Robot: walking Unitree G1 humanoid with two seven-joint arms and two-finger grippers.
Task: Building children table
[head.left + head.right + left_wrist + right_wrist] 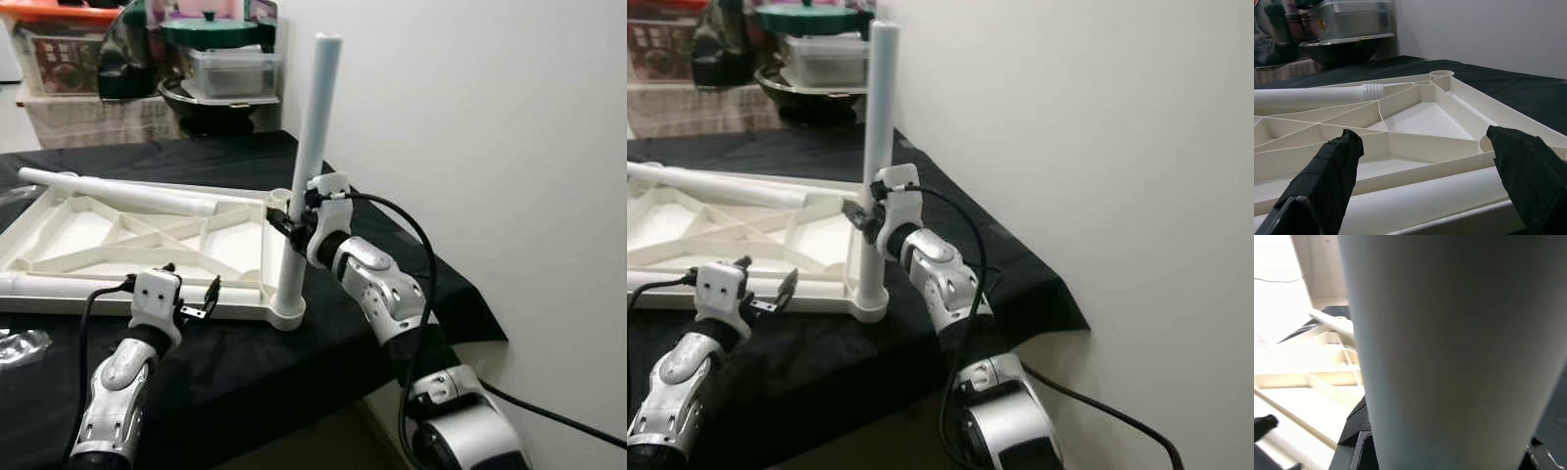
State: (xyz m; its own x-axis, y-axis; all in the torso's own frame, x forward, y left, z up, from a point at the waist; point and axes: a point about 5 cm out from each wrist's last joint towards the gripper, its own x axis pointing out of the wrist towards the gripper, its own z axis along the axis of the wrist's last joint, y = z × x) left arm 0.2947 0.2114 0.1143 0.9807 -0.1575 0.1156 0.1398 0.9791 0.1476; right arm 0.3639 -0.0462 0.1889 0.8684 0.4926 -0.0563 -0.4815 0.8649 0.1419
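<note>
A white ribbed tabletop [44, 211] lies upside down on the black cloth. One white leg [312, 147] stands upright in its near right corner socket [289, 313], and my right gripper [284, 223] is shut on that leg below its middle; the leg [1449, 347] looms close in the right wrist view. A second leg [118, 193] lies across the back of the tabletop. A third leg [49, 286] lies along the near edge. My left gripper [193, 284] hangs open just over that near leg [1425, 196], with its fingers [1332, 171] spread wide.
Plastic bins and a dark bowl [216, 69] are stacked behind the table. A white wall [470, 147] runs close on the right. The cloth's corner [480, 328] drops off by my right arm. Crumpled clear plastic [20, 345] lies at the near left.
</note>
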